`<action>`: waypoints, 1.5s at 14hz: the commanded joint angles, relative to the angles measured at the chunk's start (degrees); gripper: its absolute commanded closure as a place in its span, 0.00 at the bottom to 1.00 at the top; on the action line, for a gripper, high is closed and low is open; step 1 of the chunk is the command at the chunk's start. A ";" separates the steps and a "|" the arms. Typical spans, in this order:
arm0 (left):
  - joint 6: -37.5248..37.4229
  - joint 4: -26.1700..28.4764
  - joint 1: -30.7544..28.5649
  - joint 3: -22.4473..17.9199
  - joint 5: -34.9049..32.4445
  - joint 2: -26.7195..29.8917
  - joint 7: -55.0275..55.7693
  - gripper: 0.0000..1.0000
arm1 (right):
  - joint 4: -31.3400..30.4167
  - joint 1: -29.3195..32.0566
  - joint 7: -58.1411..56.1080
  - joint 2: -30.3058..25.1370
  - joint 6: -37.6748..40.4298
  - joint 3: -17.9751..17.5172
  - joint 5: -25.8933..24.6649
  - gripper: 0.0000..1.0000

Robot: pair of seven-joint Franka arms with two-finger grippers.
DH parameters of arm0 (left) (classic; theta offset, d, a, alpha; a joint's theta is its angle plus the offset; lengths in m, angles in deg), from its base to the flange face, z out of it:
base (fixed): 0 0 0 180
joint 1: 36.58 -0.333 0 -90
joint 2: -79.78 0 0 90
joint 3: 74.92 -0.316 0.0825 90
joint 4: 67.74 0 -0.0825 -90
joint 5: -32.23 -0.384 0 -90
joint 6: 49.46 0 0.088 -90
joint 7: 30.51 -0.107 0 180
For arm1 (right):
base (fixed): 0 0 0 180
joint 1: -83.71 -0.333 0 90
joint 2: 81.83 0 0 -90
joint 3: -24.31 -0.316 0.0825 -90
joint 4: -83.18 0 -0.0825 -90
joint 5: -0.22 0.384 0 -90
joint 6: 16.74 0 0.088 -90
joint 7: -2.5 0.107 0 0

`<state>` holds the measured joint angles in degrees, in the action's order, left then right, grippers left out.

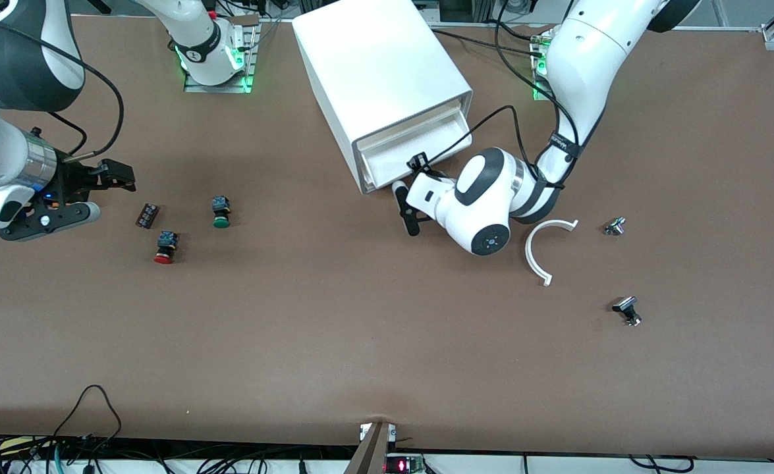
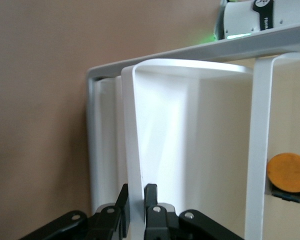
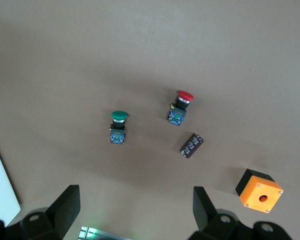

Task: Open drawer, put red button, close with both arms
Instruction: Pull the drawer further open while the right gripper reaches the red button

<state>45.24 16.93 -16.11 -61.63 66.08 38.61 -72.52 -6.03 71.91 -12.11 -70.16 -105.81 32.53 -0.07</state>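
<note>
The white cabinet [image 1: 380, 72] stands at the back of the table, its drawer [image 1: 426, 141] pulled out a little. My left gripper [image 1: 405, 201] is at the drawer's front and is shut on its thin white front wall [image 2: 131, 150], one finger on each side. The red button [image 1: 165, 247] lies on its side on the brown table toward the right arm's end, and it also shows in the right wrist view [image 3: 180, 106]. My right gripper [image 1: 120, 176] hangs open and empty over the table beside these small parts.
A green button [image 1: 221, 212] and a small dark block [image 1: 147, 216] lie close to the red one. An orange box with a hole [image 3: 259, 194] shows in the right wrist view. A white curved piece [image 1: 545, 247] and two small metal parts [image 1: 615, 226] [image 1: 627, 309] lie toward the left arm's end.
</note>
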 commanded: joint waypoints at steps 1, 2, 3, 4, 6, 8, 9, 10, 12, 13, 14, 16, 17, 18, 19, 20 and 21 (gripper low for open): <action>1.45 -3.27 0.27 -2.48 -4.67 -1.10 -0.79 1.00 | -0.34 -0.24 -1.46 0.64 1.02 -0.31 -0.14 0.00; 1.37 -3.80 -0.34 -2.83 -4.75 -1.10 -0.79 1.00 | -1.48 -0.24 -1.73 0.81 0.14 -0.31 -0.14 0.00; 1.54 -4.06 -0.52 -3.01 -5.36 -1.10 -0.79 1.00 | -2.19 -0.24 -2.77 1.16 -1.43 -0.31 -0.32 0.00; 1.71 -4.33 -0.52 -3.80 -6.15 -1.27 -0.88 1.00 | -2.63 -0.15 -4.53 2.21 -3.10 -0.31 -0.41 0.00; 1.63 -6.60 -0.61 -4.59 -6.34 -2.94 -0.88 1.00 | -3.16 0.72 -7.43 4.67 -6.88 0.04 -0.41 0.00; 1.72 -7.49 -0.61 -5.29 -7.47 -3.73 -0.88 1.00 | -5.52 2.39 -8.76 6.34 -12.84 0.04 -0.41 0.00; 2.15 -7.67 -0.61 -5.30 -7.48 -4.00 -0.88 1.00 | -7.80 3.09 -9.02 6.87 -16.36 0.04 -0.41 0.00; 3.46 -7.58 -0.61 -5.39 -7.57 -4.00 -0.88 1.00 | -10.43 4.06 -9.37 6.97 -19.87 0.04 -0.41 0.00; 4.96 -7.67 -0.61 -5.65 -7.57 -4.18 -0.88 1.00 | -15.36 5.99 -10.86 7.58 -27.34 0.04 -0.23 0.00; 5.75 -7.67 -0.61 -5.91 -7.57 -4.18 -0.88 1.00 | -16.95 6.78 -11.13 8.37 -30.16 0.04 0.12 0.00; 6.02 -7.67 -0.61 -6.00 -7.57 -4.44 -0.88 1.00 | -18.27 7.23 -11.14 9.50 -32.63 0.04 0.29 0.00; 6.20 -8.54 -0.61 -6.61 -7.57 -4.62 -0.88 1.00 | -20.20 7.93 -10.52 10.92 -36.59 0.04 0.47 0.01; 6.20 -9.16 -0.69 -6.79 -7.57 -4.96 -0.88 1.00 | -21.00 8.11 -10.17 11.53 -38.43 0.04 0.73 0.01; 6.20 -9.25 -0.69 -6.88 -7.57 -5.06 -0.88 1.00 | -21.70 8.11 -10.17 11.97 -39.50 0.04 1.95 0.01; 6.29 -9.34 -0.69 -7.05 -7.57 -5.06 -0.88 1.00 | -21.97 8.20 -10.17 12.59 -40.03 0.04 3.71 0.01; 6.37 -9.51 -0.69 -7.49 -7.48 -5.06 -0.88 1.00 | -21.97 8.29 -10.17 13.37 -40.29 0.04 4.77 0.01; 6.37 -10.30 -0.69 -7.58 -7.57 -5.32 -0.79 1.00 | -22.06 8.29 -10.17 14.25 -41.17 0.04 5.56 0.01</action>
<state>45.20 9.79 -17.94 -67.38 63.20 36.43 -72.71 -27.32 79.53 -22.24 -56.56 -145.14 33.12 3.40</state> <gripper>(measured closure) 0.846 0.004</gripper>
